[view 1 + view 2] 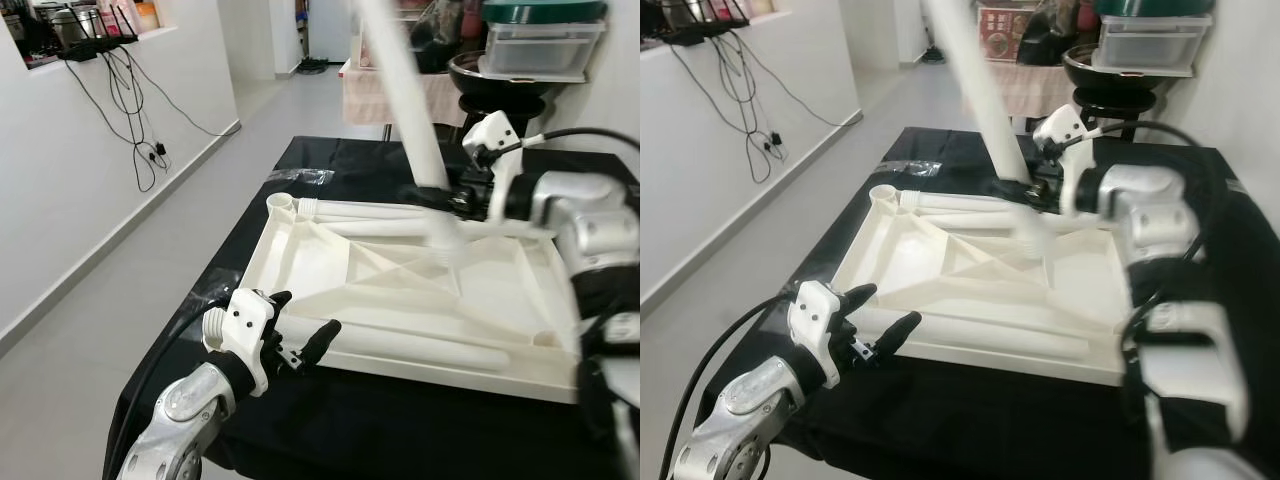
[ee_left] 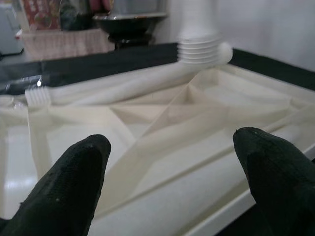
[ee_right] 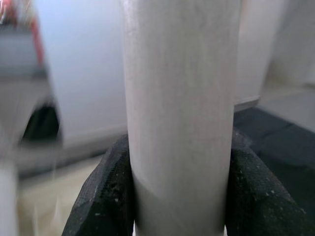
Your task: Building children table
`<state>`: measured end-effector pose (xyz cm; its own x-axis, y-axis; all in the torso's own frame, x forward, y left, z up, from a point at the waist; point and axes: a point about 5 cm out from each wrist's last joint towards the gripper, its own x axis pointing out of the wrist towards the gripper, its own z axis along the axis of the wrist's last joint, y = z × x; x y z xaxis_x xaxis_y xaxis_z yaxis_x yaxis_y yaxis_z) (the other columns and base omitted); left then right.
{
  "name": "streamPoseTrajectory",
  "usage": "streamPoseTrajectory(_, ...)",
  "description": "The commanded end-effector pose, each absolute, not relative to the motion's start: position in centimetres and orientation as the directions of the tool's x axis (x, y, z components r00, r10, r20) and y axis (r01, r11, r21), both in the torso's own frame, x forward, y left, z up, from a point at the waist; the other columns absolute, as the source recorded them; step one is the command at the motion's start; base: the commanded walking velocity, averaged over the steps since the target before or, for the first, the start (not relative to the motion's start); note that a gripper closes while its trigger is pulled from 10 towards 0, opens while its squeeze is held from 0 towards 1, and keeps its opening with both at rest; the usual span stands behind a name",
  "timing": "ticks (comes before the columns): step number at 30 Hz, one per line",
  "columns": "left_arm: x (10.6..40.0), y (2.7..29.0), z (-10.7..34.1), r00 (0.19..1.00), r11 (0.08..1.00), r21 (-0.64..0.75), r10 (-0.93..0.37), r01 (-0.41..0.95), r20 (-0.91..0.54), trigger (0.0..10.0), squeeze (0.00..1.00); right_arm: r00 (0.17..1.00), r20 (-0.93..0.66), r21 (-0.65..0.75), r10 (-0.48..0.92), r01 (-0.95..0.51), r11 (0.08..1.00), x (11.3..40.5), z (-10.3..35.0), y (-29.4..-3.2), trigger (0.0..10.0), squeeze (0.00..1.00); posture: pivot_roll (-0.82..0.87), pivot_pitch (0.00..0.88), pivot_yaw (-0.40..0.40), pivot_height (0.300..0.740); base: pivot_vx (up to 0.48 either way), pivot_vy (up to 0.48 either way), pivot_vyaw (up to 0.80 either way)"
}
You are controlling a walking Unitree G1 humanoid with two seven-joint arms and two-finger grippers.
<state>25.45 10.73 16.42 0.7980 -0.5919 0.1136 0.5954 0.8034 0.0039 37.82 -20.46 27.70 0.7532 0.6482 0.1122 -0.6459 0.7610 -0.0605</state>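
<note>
A white plastic tabletop [image 1: 330, 262] lies upside down on a black-covered table [image 1: 380, 420], its ribbed underside facing up. Loose white legs rest in it, one along the near edge [image 1: 420, 345] and others at the far edge [image 1: 360, 210]. My right gripper [image 1: 440, 195] is shut on a white table leg [image 1: 405, 90] that stands tilted, its lower end over the tabletop's middle; in the right wrist view the leg [image 3: 179, 113] fills the gap between the black fingers. My left gripper [image 1: 305, 325] stays open at the tabletop's near left corner, its fingertips [image 2: 74, 182] apart.
A white wall with dangling black cables [image 1: 135, 110] runs along the left, beside grey floor [image 1: 100, 330]. Behind the table stand a black stool and bowl [image 1: 490, 75] and a stacked plastic box [image 1: 540, 45].
</note>
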Motion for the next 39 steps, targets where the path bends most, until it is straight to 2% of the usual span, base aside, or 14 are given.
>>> streamPoseTrajectory(1, 25.6, 11.2, 17.5, 0.806, 0.816, 0.003, -0.572, 0.578, 0.150, 10.0, 0.00, 0.780, 0.171, -0.029, 0.601, -0.606, 0.795, 37.8, 27.6, -20.7, 10.0, 0.00, -0.04, 0.000, 0.047, 0.740, 0.000, 0.000, 0.00)
streamPoseTrajectory(4, 26.4, 11.6, 20.1, 0.799, 0.825, 0.018, -0.552, 0.565, 0.237, 10.0, 0.00, 0.828, 0.227, 0.012, 0.512, -0.528, 0.849, 37.9, 26.0, -19.9, 10.0, 0.00, -0.04, 0.000, 0.052, 0.740, 0.000, 0.000, 0.00)
streamPoseTrajectory(5, 26.8, 11.9, 21.8, 0.786, 0.826, 0.027, -0.544, 0.562, 0.293, 10.0, 0.11, 0.841, 0.231, 0.000, 0.490, -0.503, 0.864, 37.7, 25.5, -19.3, 10.0, 0.00, -0.04, 0.000, 0.052, 0.740, 0.000, 0.000, 0.00)
streamPoseTrajectory(6, 26.8, 11.9, 21.8, 0.786, 0.826, 0.027, -0.544, 0.562, 0.293, 10.0, 0.11, 0.841, 0.231, 0.000, 0.490, -0.503, 0.864, 37.7, 25.5, -19.3, 10.0, 0.00, -0.04, 0.000, 0.052, 0.740, 0.000, 0.000, 0.00)
streamPoseTrajectory(7, 27.0, 12.1, 23.7, 0.759, 0.817, 0.032, -0.548, 0.575, 0.351, 10.0, 1.00, 0.840, 0.229, -0.052, 0.492, -0.494, 0.868, 37.4, 25.3, -18.7, 10.0, 0.00, -0.05, 0.000, 0.059, 0.740, 0.000, 0.000, 0.00)
streamPoseTrajectory(11, 27.4, 12.5, 30.0, 0.660, 0.809, 0.094, -0.535, 0.580, 0.527, 10.0, 1.00, 0.815, 0.169, -0.313, 0.554, -0.488, 0.815, 36.3, 24.5, -16.2, 10.0, 0.00, -0.05, 0.000, 0.063, 0.740, 0.000, 0.000, 0.00)
streamPoseTrajectory(14, 27.4, 12.6, 30.6, 0.651, 0.809, 0.098, -0.532, 0.580, 0.542, 10.0, 1.00, 0.814, 0.162, -0.326, 0.558, -0.490, 0.808, 36.2, 24.4, -15.9, 10.0, 0.00, -0.05, 0.000, 0.063, 0.740, 0.000, 0.000, 0.00)
streamPoseTrajectory(23, 29.7, 11.9, 32.7, 0.637, 0.814, 0.150, -0.540, 0.561, 0.550, 10.0, 1.00, 0.657, 0.071, -0.431, 0.750, -0.658, 0.617, 33.1, 22.4, -11.7, 10.0, 0.00, -0.06, 0.000, 0.075, 0.740, 0.000, 0.000, 0.00)
streamPoseTrajectory(33, 30.4, 10.8, 33.7, 0.602, 0.768, 0.140, -0.588, 0.625, 0.540, 10.0, 1.00, 0.604, 0.044, -0.465, 0.796, -0.692, 0.551, 31.8, 22.0, -10.7, 10.0, 0.00, -0.08, 0.000, 0.086, 0.740, 0.000, 0.000, 0.00)
streamPoseTrajectory(34, 30.4, 10.6, 33.6, 0.593, 0.756, 0.141, -0.601, 0.639, 0.535, 10.0, 0.00, 0.593, 0.043, -0.466, 0.804, -0.700, 0.541, 31.6, 22.0, -10.5, 10.0, 0.00, -0.09, 0.000, 0.093, 0.740, 0.000, 0.000, 0.00)
streamPoseTrajectory(36, 30.4, 10.6, 33.6, 0.593, 0.756, 0.141, -0.601, 0.639, 0.535, 10.0, 0.00, 0.593, 0.043, -0.466, 0.804, -0.700, 0.541, 31.6, 22.0, -10.5, 10.0, 0.00, -0.09, 0.000, 0.093, 0.740, 0.000, 0.000, 0.00)
streamPoseTrajectory(37, 30.4, 10.3, 33.5, 0.578, 0.738, 0.138, -0.617, 0.661, 0.534, 3.9, 0.00, 0.588, 0.039, -0.470, 0.808, -0.703, 0.534, 31.3, 22.0, -10.4, 10.0, 0.00, -0.09, 0.000, 0.093, 0.740, 0.000, 0.000, 0.00)
streamPoseTrajectory(38, 30.2, 9.9, 33.4, 0.554, 0.714, 0.138, -0.637, 0.686, 0.536, 0.0, 0.00, 0.596, 0.041, -0.470, 0.802, -0.697, 0.542, 31.3, 22.0, -10.2, 10.0, 0.00, -0.09, 0.000, 0.090, 0.740, 0.000, 0.000, 0.00)
streamPoseTrajectory(39, 30.2, 9.9, 33.4, 0.554, 0.714, 0.138, -0.637, 0.686, 0.536, 0.0, 0.00, 0.596, 0.041, -0.470, 0.802, -0.697, 0.542, 31.3, 22.0, -10.2, 10.0, 0.00, -0.09, 0.000, 0.090, 0.740, 0.000, 0.000, 0.00)
